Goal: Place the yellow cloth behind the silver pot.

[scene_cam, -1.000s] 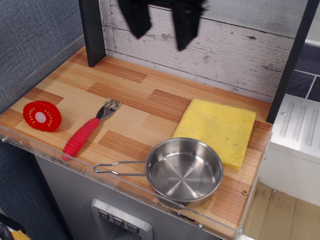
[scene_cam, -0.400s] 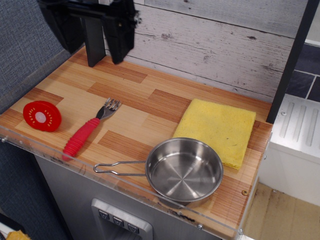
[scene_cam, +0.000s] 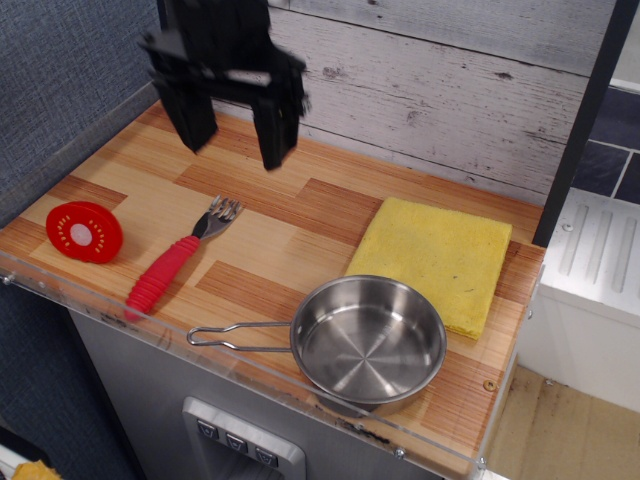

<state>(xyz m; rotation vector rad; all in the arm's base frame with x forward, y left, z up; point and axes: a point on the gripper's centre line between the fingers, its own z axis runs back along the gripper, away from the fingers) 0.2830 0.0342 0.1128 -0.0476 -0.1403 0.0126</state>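
- Spanning the scene, the wooden counter carries everything, a clear lip along its near edge keeping things from sliding off.
- Hanging over the far left, the gripper has its fingers spread wide and empty, well apart from the cloth.
- Lying flat at the right, the yellow cloth already sits on the far side of the silver pot, its near edge tucked behind the rim, so the task looks practically finished.
- Resting at the near left are a red-handled fork and a red disc, clear of any likely path.
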